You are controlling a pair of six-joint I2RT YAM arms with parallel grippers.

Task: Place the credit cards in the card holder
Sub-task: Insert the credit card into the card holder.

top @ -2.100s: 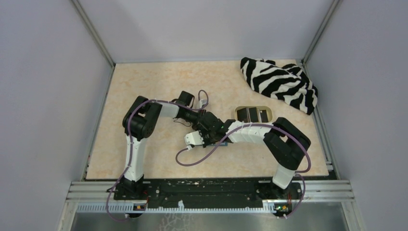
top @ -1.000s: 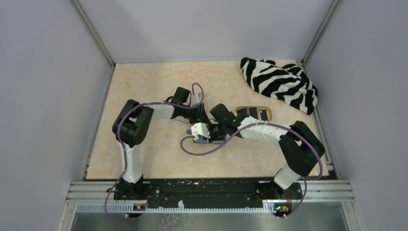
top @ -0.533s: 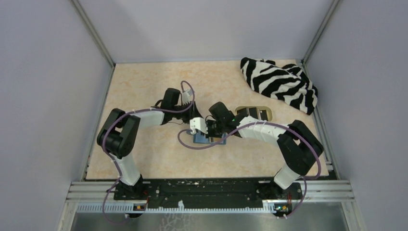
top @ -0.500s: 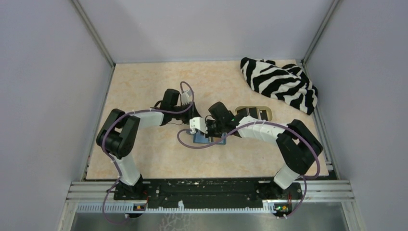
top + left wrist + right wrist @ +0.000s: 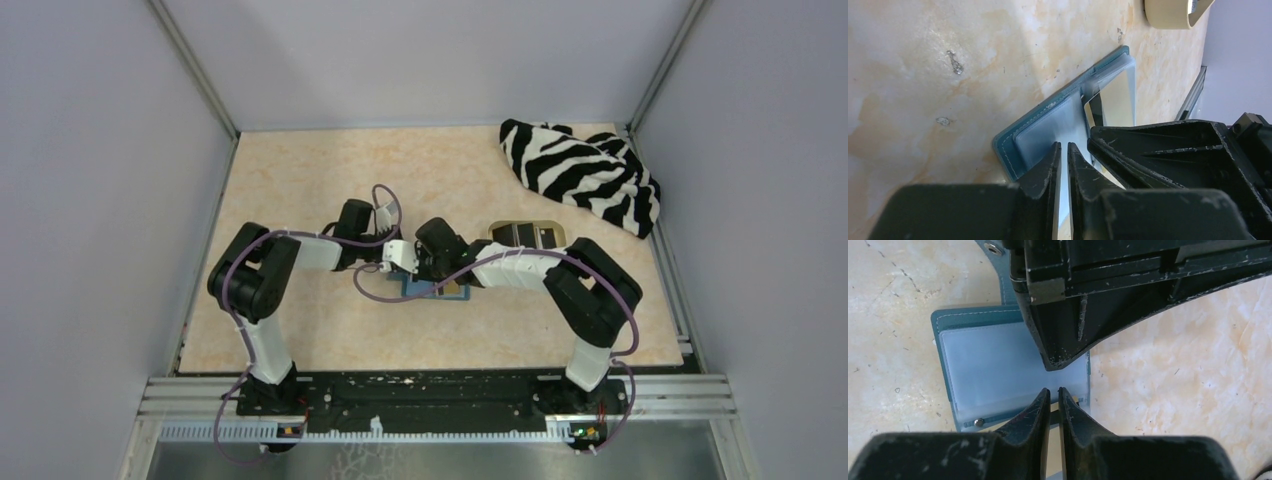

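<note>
The teal card holder (image 5: 418, 291) lies open on the table, its clear sleeves up (image 5: 993, 365) (image 5: 1043, 132). An orange-gold credit card (image 5: 456, 291) lies inside its right half, and a sliver shows under my right fingers (image 5: 1075, 400). My left gripper (image 5: 410, 268) (image 5: 1064, 146) is shut, with its tips down on the sleeve. My right gripper (image 5: 438, 278) (image 5: 1053, 390) is shut, with its tips at the holder's middle over the gold card. I see nothing pinched in either. Black cards (image 5: 520, 237) lie in the tan tray (image 5: 562, 237).
The zebra-striped cloth (image 5: 580, 172) lies bunched at the back right corner. The tan oval tray sits just right of the two grippers and also shows in the left wrist view (image 5: 1173, 12). The two gripper bodies crowd each other over the holder. Purple cables loop beside it.
The left arm pulled back left, then brought its gripper in onto the holder. The right gripper shifted toward the back over the holder. The holder and the gold card became visible under them.
</note>
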